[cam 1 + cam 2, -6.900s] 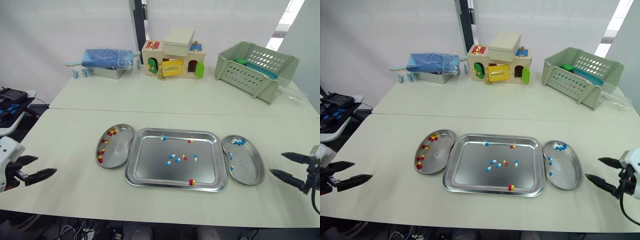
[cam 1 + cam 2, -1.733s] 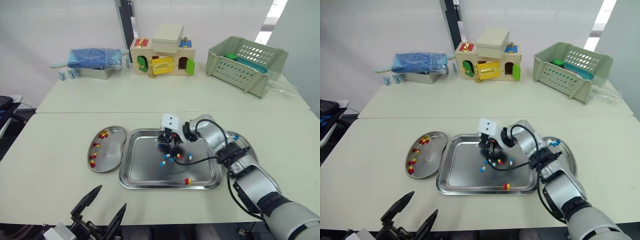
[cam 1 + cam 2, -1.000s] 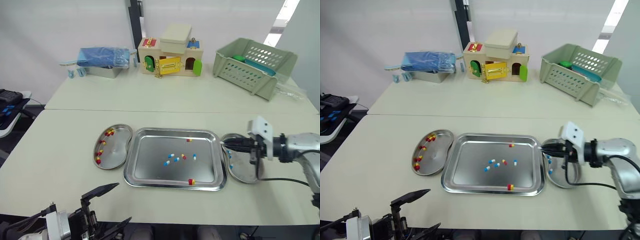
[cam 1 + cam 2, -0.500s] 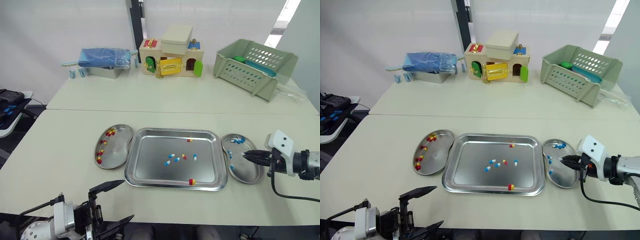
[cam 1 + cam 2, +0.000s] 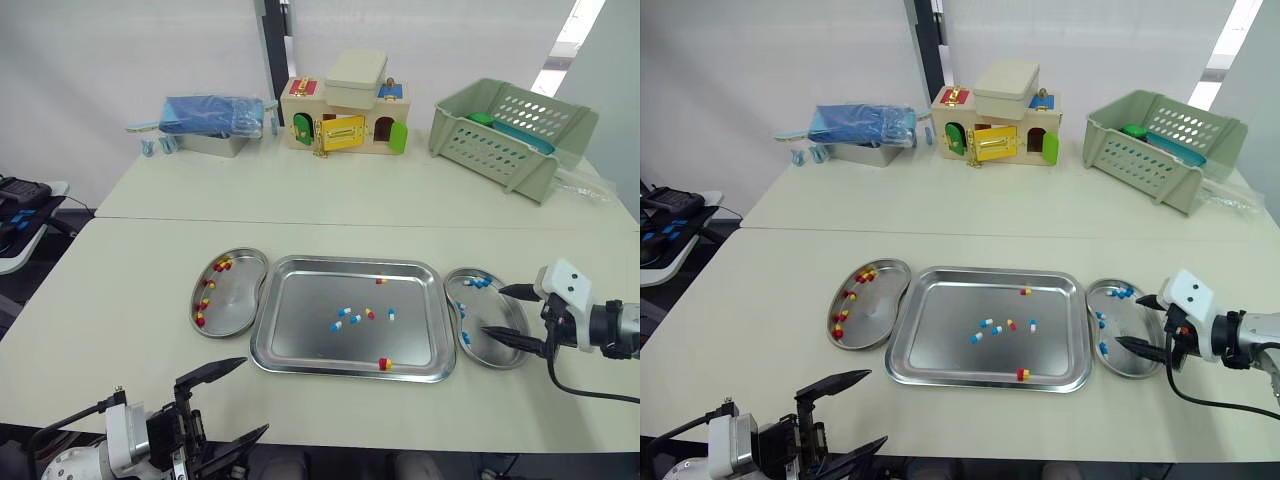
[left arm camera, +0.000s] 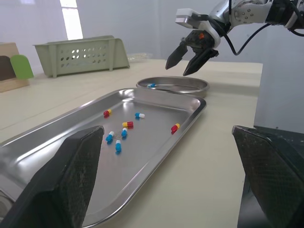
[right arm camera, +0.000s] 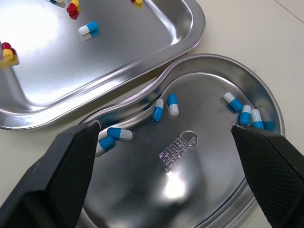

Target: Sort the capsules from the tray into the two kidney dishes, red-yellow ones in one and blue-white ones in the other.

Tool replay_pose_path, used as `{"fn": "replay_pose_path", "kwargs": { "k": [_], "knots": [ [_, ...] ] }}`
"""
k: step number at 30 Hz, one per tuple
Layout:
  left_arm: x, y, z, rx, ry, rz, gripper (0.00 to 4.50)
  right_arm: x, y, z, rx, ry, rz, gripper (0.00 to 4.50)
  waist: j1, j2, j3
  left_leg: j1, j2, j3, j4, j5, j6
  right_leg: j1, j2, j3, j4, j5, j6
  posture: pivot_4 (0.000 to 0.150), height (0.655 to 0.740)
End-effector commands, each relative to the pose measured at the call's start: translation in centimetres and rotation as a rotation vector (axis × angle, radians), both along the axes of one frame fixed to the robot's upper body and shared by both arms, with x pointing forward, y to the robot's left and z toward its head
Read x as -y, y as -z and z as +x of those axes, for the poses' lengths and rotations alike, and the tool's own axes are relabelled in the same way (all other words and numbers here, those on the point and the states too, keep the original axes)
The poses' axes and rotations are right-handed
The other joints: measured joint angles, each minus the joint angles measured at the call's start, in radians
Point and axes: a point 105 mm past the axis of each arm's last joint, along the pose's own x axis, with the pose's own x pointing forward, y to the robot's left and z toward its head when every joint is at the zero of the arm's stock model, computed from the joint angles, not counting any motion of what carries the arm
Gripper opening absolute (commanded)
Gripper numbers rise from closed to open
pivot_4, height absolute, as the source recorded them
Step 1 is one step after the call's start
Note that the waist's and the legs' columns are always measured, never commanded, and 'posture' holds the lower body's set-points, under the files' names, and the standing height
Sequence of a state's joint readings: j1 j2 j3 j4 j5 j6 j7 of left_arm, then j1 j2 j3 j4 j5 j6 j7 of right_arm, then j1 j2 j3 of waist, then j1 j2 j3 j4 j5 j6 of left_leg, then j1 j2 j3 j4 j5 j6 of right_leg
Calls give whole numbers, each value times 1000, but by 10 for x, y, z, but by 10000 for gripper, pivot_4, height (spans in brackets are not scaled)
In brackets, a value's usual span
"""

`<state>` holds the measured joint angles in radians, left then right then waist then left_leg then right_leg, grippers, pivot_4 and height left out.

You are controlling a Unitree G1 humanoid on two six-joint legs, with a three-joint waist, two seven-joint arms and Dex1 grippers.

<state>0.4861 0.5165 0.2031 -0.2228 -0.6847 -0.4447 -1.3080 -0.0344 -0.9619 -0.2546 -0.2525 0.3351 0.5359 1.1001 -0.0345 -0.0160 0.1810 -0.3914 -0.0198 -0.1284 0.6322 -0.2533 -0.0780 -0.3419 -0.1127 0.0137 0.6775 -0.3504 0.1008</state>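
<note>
handful of capsules point(image 5: 345, 319) sitting mid way across the tray point(image 5: 300, 335), blue-white mixed right in with red-yellow. right gripper point(image 5: 491, 310) spread open and empty over the blue-white kidney dish point(image 7: 204, 180); left gripper point(image 5: 256, 394) open too, low by the table point(image 5: 150, 300) edge. could easily pinch two neighbours or skid one away: small, glossy, rounded things on slick polished steel.

silver tray point(image 5: 300, 340), blue-white capsules point(image 7: 163, 107)
</note>
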Motion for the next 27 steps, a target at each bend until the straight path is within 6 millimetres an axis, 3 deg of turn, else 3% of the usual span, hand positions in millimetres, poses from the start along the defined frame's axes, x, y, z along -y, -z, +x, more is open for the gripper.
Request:
{"fn": "replay_pose_path", "kwargs": {
  "k": [1,5,9,16,21,27],
  "knots": [
    [-4,-6,2,29,-45,7,45000,7,-15,1,53,-5,-5,44549,0,0,0,0,0,0,0,0,0,0,0,0,0,0,0,1500,7400],
    [-24,-8,12,30,-180,14,45000,26,-22,0,71,36,0,44549,2,0,0,0,0,0,0,0,0,0,0,0,0,0,0,1500,7400],
    [-49,-7,12,34,-294,55,45000,59,-26,-6,74,113,-1,44549,2,0,0,0,0,0,0,0,0,0,0,0,0,0,0,1500,7400],
    [-56,-7,3,32,-343,66,45000,116,-23,2,89,280,-26,44549,-1,0,0,6,0,3,-1,0,0,5,0,1,-1,0,0,1500,7400],
    [-61,-4,-6,21,-350,99,45000,129,-24,8,87,292,-56,44549,-4,0,0,8,1,5,-2,0,0,6,0,2,-2,0,0,1500,7400],
    [-58,-3,-7,28,-363,89,45000,126,-21,12,87,261,-74,44549,-4,0,0,8,1,5,-2,0,0,6,0,3,-2,0,0,1500,7400]
  ]
}}
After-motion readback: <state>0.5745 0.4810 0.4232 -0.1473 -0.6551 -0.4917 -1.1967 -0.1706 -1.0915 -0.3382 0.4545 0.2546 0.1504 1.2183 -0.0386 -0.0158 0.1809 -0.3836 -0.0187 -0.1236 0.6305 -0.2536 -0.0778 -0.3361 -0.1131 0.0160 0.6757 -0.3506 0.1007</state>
